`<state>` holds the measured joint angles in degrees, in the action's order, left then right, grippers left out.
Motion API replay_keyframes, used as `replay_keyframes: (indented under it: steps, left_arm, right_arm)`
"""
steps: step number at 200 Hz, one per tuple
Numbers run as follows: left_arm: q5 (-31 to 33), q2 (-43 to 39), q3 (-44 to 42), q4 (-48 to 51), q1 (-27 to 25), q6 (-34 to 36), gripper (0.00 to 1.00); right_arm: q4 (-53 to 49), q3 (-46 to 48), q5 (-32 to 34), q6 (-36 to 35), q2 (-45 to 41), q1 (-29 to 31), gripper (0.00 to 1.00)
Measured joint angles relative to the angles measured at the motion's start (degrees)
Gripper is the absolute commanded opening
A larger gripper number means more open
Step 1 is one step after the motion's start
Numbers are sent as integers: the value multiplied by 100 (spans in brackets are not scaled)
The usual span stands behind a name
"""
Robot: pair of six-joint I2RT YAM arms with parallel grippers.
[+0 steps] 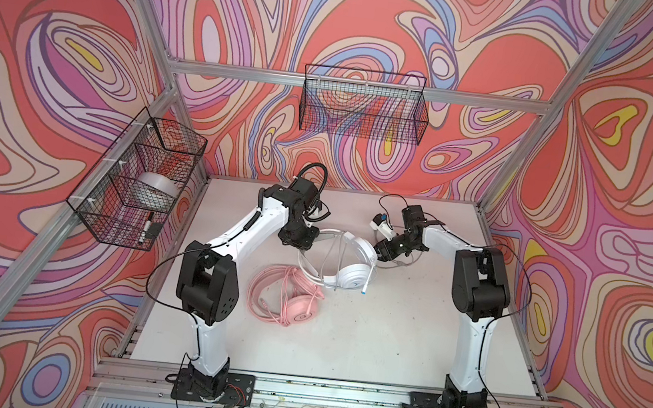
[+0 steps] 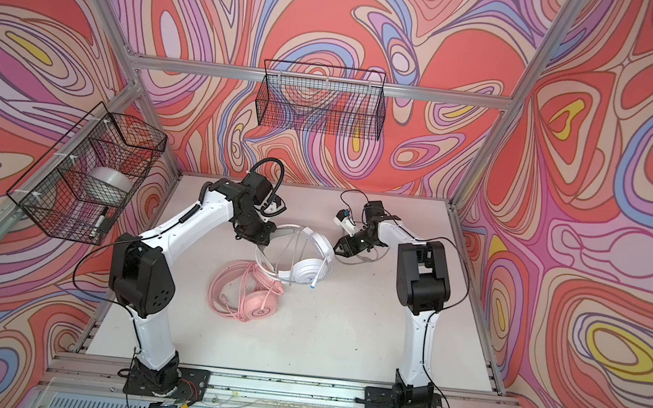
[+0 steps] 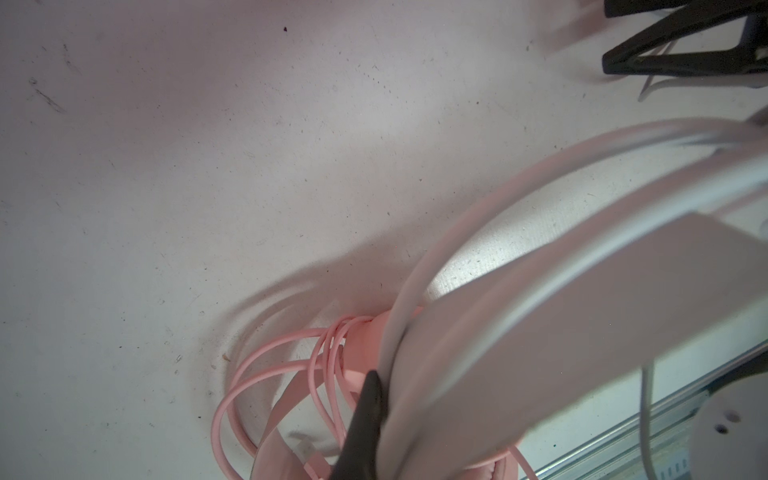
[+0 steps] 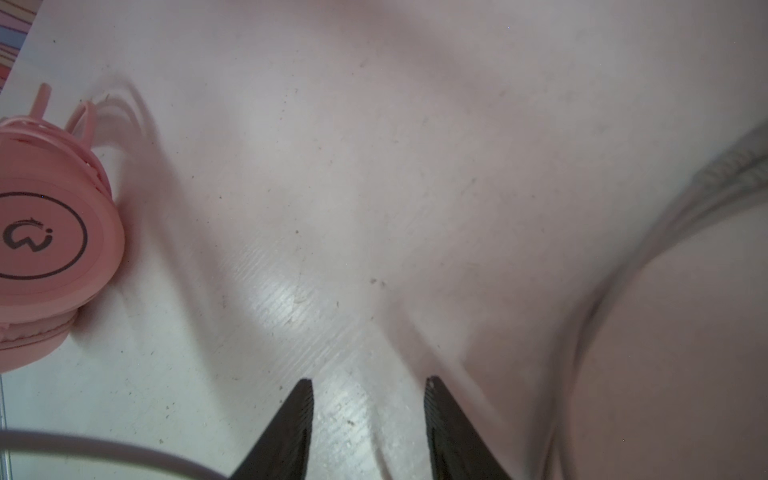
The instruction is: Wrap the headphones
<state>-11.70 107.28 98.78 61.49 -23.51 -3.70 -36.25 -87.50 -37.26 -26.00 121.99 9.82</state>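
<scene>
Although the all-pink corded over-ear headset [image 1: 301,309] lay near the middle of the white tabletop [image 1: 385,337] with its pink cord [image 3: 336,330] gathered in loops around it, seemingly finished, the white over-ear headset [image 1: 346,276] looked only part wrapped. It stood lifted just beyond the pink one, its headband clenched in the left gripper [image 1: 312,240]. A few turns of pale grey cord [image 3: 405,324] crossed the band, and a loose tail trailed on the table to the right. The right gripper [image 4: 370,380] hung just right of the white earcup, jaws apart and empty. By my judgement, that tail remained to be wound. Counted: two headsets, two grippers, and two black wire baskets, one on the left wall [image 1: 139,183], one on the far wall [image 1: 363,104].
</scene>
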Motion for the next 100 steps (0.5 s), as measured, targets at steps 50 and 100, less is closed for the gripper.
replay_keyframes:
  steps: [50,100]
  left_arm:
    - [-55,0,0,-2,11,-61,0]
    - [-94,0,0,-2,66,-107,0]
  right_arm:
    - [516,721,0,337,-682,-188,53]
    - [1099,1670,-9,415,-1493,-225,60]
